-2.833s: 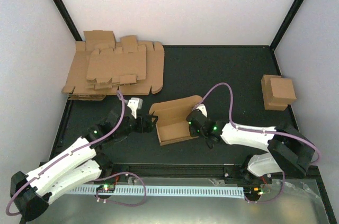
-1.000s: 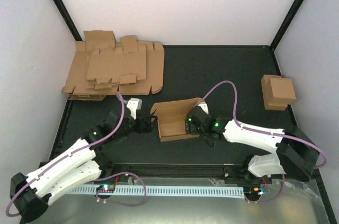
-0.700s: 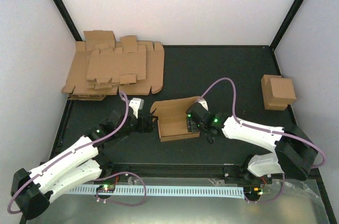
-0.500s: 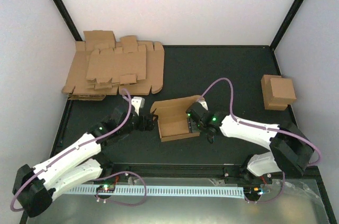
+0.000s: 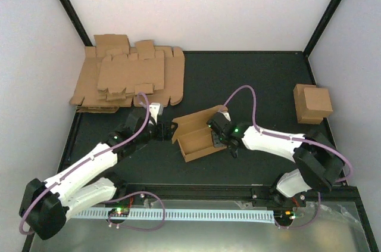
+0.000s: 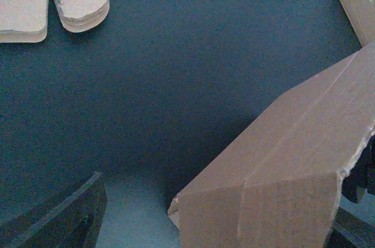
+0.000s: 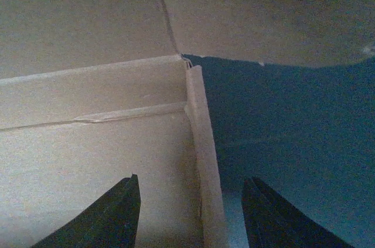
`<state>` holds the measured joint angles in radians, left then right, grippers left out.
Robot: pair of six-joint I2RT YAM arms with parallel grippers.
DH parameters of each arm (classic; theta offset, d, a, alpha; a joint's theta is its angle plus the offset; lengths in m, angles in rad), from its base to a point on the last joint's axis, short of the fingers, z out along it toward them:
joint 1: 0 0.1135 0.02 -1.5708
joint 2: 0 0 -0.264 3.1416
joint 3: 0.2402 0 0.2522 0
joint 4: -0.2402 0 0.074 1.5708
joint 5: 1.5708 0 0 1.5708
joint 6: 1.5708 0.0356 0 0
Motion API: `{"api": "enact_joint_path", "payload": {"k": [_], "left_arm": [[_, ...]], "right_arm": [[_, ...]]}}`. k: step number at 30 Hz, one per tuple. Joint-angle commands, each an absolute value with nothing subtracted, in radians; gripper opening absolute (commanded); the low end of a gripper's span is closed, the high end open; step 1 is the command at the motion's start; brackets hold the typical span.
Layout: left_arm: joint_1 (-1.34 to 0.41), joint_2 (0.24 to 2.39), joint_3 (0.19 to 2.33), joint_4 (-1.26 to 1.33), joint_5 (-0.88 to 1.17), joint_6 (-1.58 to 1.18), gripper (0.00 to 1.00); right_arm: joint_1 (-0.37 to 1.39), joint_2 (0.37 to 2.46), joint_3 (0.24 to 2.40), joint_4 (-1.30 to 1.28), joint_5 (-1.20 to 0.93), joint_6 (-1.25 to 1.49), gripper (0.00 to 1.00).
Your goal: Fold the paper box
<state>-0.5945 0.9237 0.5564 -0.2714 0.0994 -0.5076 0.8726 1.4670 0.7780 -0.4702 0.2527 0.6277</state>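
A: Where does the paper box (image 5: 196, 139) sit?

B: Near the middle of the dark table (image 5: 256, 79), between the two arms and turned a little askew. It is an open tray, with its lid flap standing up along the far side.

A: And the right gripper (image 5: 216, 135)?

B: At the tray's right end. The right wrist view shows its fingers (image 7: 114, 216) spread, one over the tray floor and one over the table. The tray's side wall runs between them and touches neither.

A: The left gripper (image 5: 169, 131)?

B: Just beside the box's left end. Its fingers (image 6: 64, 218) are wide apart too. In the left wrist view the box's outer wall fills the right half of the gap, and one finger is partly hidden behind the cardboard. Whether that finger touches it, I cannot tell.

A: Anything else on the table?

B: A pile of flat blanks (image 5: 128, 79) in the far left corner and a closed cardboard box (image 5: 312, 103) by the right edge, the latter well apart from the arms.
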Motion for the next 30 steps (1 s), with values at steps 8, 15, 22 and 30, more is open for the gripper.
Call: {"api": "enact_joint_path", "payload": {"k": [8,15,22,30], "left_arm": [[-0.562,0.976,0.603,-0.183,0.168,-0.493,0.64],[-0.514,1.031,0.617,-0.155,0.211,-0.532,0.48],[-0.487,1.114,0.668,-0.125,0.356,-0.536,0.45],[-0.488,1.129,0.669,-0.018,0.490,-0.470,0.59]], "right_arm": [[0.869,1.447,0.769,-0.475,0.248,0.599,0.49],[0.869,1.421,0.724,-0.458,0.234,0.602,0.51],[0.869,1.417,0.694,-0.433,0.212,0.606,0.51],[0.870,1.313,0.632,-0.352,0.204,0.580,0.60]]}}
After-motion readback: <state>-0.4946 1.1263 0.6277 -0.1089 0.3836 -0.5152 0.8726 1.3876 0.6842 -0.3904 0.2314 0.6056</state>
